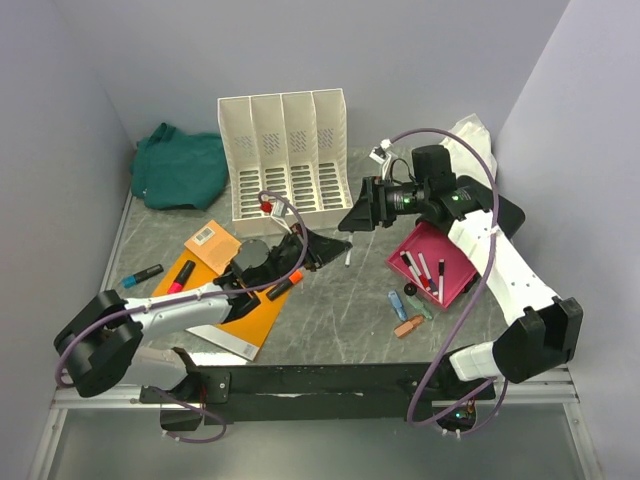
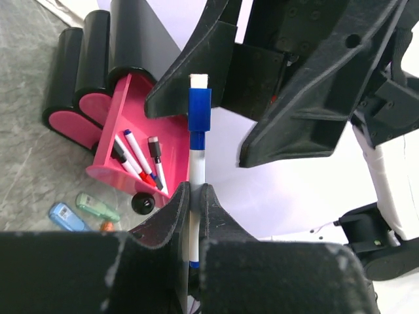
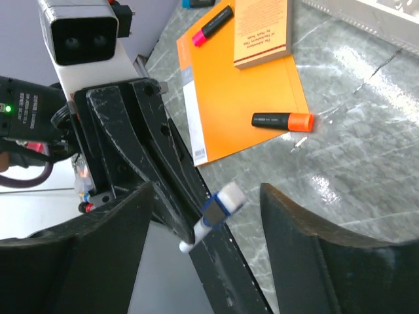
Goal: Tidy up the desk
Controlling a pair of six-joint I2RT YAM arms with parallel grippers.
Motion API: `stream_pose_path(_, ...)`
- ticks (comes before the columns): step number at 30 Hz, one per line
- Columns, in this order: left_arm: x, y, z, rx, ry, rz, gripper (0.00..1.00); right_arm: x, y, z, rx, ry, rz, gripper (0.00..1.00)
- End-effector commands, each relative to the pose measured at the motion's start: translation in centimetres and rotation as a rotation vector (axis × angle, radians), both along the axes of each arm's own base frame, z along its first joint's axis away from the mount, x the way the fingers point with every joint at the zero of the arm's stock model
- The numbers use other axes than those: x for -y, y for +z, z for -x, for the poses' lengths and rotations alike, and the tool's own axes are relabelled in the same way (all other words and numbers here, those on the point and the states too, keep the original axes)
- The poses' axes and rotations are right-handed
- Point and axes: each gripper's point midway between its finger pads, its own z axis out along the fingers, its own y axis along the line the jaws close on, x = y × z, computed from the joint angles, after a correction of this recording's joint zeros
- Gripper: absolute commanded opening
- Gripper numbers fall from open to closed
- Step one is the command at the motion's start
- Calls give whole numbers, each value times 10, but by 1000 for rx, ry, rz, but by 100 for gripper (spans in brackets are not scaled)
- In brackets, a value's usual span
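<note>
Grey-green stone-look desk (image 1: 330, 300) spreads under both arms between pale lavender walls, with a white file rack (image 1: 285, 150) at the back, an orange folder (image 1: 255, 316) near the left arm and a pink tray (image 1: 430, 238) of pens on the right. Above its middle the left gripper (image 2: 195, 196) has its jaws pressed onto the white barrel of a blue-capped marker (image 2: 199, 108), held up off the surface. The right gripper (image 3: 206, 209) faces it with jaws spread wide on either side of the cap end, touching nothing. This looks like a hand-over, likely bound for the tray. The right jaws should close squarely on the free cap end, clear of the left jaws, and the left should let go only once that grip is firm
</note>
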Motion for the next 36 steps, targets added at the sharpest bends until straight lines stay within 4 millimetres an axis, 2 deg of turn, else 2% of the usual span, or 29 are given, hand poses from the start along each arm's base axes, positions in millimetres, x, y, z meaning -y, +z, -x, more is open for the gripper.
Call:
stream_pose_path(1,9,44,0,56,-11,123,1,-3,12,0,21,-29,-50,68)
stream_pose_path(4,13,44,-1,49,-20,138,1,-3,13,3,27,-23,-61,48)
stream_pose_path(5,14,45,0,48,-24,141,1,-3,13,4,31,-25,-63,33)
stream_pose_path(7,16,45,-1,49,-28,136,1,-1,13,7,47,-28,-67,22)
stream_pose_path(8,17,45,-2,48,-28,134,1,1,10,7,49,-33,-63,12)
stream_pose_path(10,18,47,2,53,-48,131,11,4,14,9,79,-40,-63,2)
stream_pose_path(11,19,45,2,45,-52,128,19,5,14,10,86,-42,-65,0)
stream_pose_path(12,18,45,3,43,-54,128,35,9,15,9,92,-46,-69,0)
stream_pose_path(14,17,45,7,46,-68,118,44,15,19,10,113,-48,-86,0)
stream_pose_path(15,16,43,7,50,-66,106,54,22,21,6,130,-66,-89,0)
stream_pose_path(17,11,46,11,64,-60,94,64,33,25,10,177,-58,-85,0)
stream_pose_path(18,9,33,12,56,-52,41,71,40,29,13,246,-48,-72,0)
stream_pose_path(19,3,38,15,71,-45,34,74,52,29,8,286,-77,-48,0)
stream_pose_path(20,-2,36,14,74,-22,10,77,59,25,11,296,-92,-15,0)
stream_pose_path(21,-7,15,13,67,-4,-79,81,70,29,12,383,-112,30,0)
stream_pose_path(22,-16,20,17,90,13,-98,82,84,23,3,425,-185,111,0)
stream_pose_path(23,-25,11,12,78,64,-151,85,93,15,5,430,-214,160,0)
stream_pose_path(24,-34,-13,12,56,84,-254,90,104,17,8,495,-242,210,0)
stream_pose_path(25,-44,-9,18,71,92,-272,93,115,13,5,513,-290,263,0)
stream_pose_path(26,-59,-15,9,62,177,-314,97,133,1,1,506,-367,350,0)
stream_pose_path(28,-84,-29,12,45,233,-400,99,153,-4,2,538,-439,438,0)
stream_pose_path(29,-95,-32,11,38,261,-419,100,168,-17,2,512,-490,503,0)
stream_pose_path(30,-106,-41,10,29,291,-451,100,175,-21,3,510,-512,534,1)
stream_pose_path(31,-115,-39,14,36,297,-453,100,180,-26,4,495,-537,552,5)
stream_pose_path(33,-128,-52,16,23,310,-486,99,197,-41,3,452,-605,599,8)
stream_pose_path(34,-134,-51,18,25,322,-480,100,201,-45,2,440,-623,611,9)
stream_pose_path(36,-141,-66,21,-11,326,-518,99,213,-57,0,396,-668,643,10)
